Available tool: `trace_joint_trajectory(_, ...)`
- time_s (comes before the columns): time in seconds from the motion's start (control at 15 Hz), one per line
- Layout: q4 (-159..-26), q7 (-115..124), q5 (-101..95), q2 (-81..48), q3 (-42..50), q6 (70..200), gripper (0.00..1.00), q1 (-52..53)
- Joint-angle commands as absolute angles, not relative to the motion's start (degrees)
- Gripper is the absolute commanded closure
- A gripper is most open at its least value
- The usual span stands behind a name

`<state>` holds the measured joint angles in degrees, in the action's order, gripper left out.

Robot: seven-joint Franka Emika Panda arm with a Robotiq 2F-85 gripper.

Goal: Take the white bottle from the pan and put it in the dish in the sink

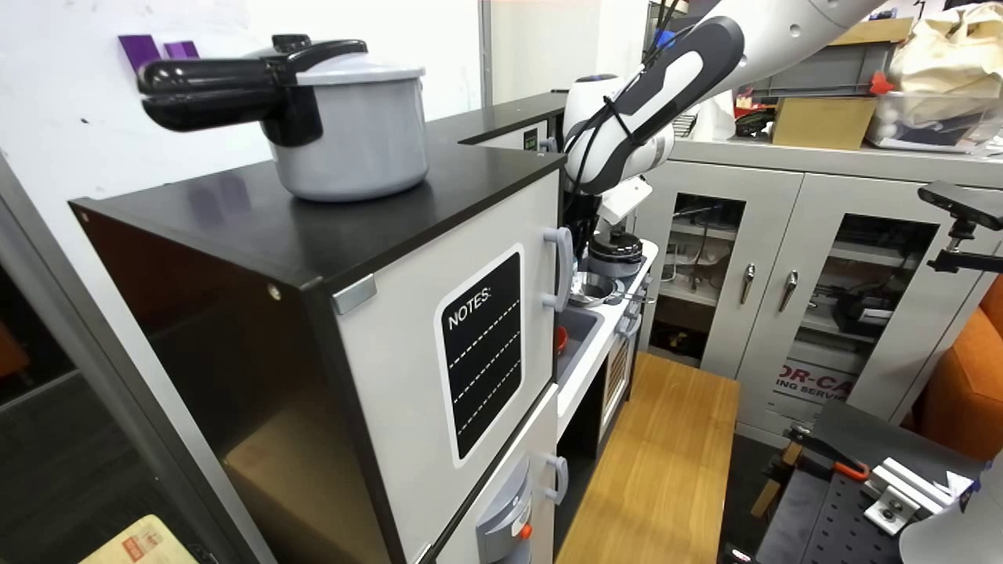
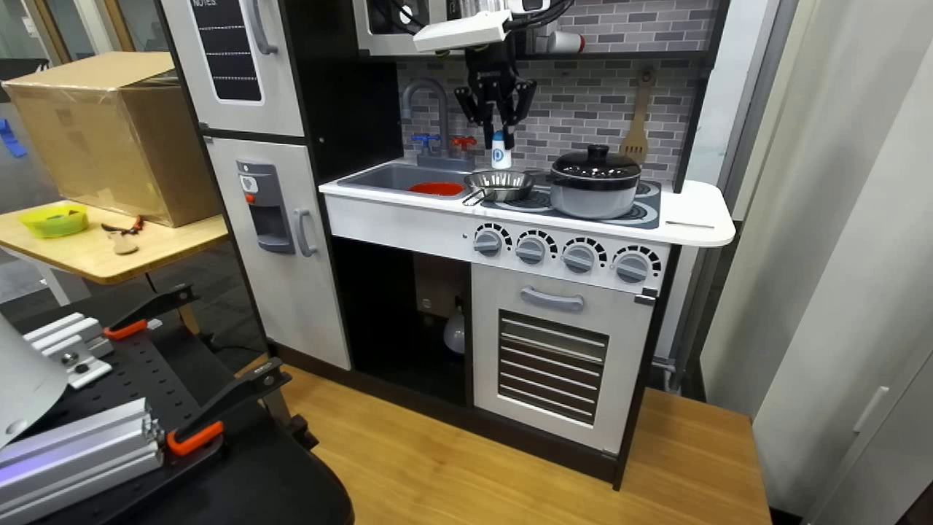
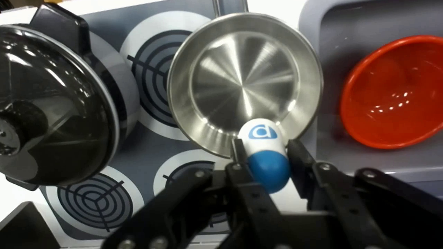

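Note:
The white bottle (image 3: 262, 140) has a blue rounded cap and a blue logo. My gripper (image 3: 265, 148) is shut on it near the cap, one finger on each side. In an exterior view the bottle (image 2: 501, 157) hangs roughly upright from the gripper (image 2: 498, 138), just above the pan's rear rim. The pan (image 3: 242, 69) is shiny round metal and stands empty; it also shows in both exterior views (image 1: 589, 288) (image 2: 500, 187). The dish is a red-orange bowl (image 3: 394, 93) inside the grey sink (image 3: 328, 152), and it shows in an exterior view (image 2: 437, 189).
A grey pot with a black lid (image 2: 595, 182) stands on the stove beside the pan. A grey faucet (image 2: 442, 120) with blue and red taps rises behind the sink. A tall fridge unit (image 1: 470, 313) borders the sink. A light-grey pot (image 1: 353, 133) stands on top of it.

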<state>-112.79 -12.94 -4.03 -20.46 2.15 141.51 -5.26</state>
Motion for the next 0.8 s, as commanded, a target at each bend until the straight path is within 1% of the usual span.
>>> trace_joint_trajectory(0.0,-115.0,-15.4,-2.0,-17.1,0.7,142.2,0.87,-6.0)
trace_joint_trajectory(0.73,-125.9,-22.2,2.6,-7.2,-2.4,142.8,0.87,-4.2)
